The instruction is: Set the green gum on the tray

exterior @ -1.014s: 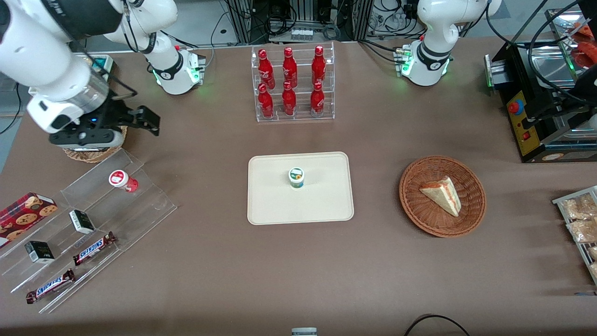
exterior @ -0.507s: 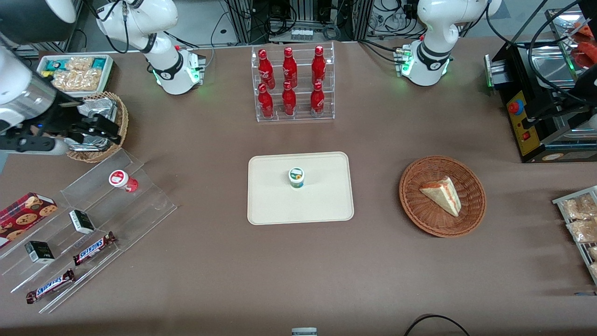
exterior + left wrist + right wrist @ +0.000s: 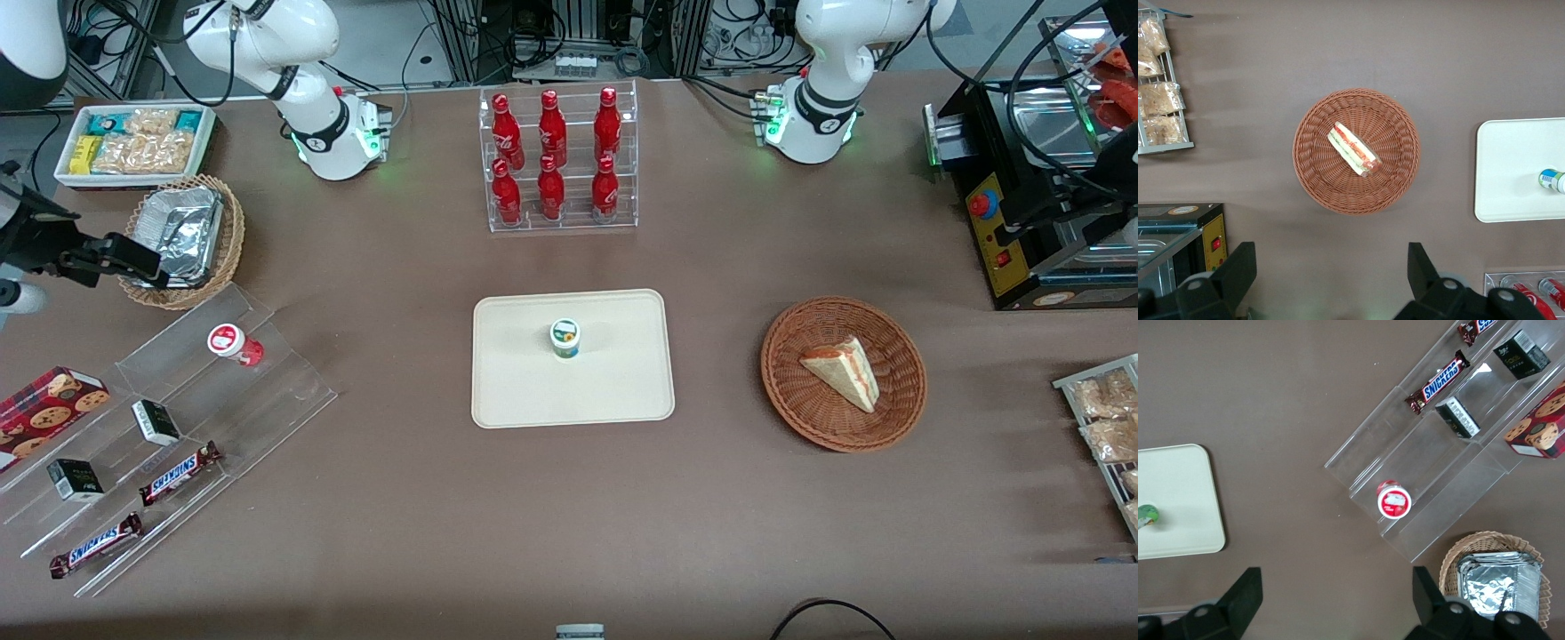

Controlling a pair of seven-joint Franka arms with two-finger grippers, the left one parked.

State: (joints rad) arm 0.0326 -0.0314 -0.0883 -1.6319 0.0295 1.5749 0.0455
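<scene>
- Front view: green gum upright on tray, mid-counter.
- Gripper: fingers spread wide, empty, at working arm's counter edge, above foil basket.
- Step: placing judged complete; next move: park clear.

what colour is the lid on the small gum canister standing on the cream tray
White with a green-yellow label, clearest in the front view: green gum, cream tray.

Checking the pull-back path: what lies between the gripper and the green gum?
In the front view, bare brown tablecloth and tray surface separate the open gripper, beside the foil-tray basket, from the green gum.
</scene>
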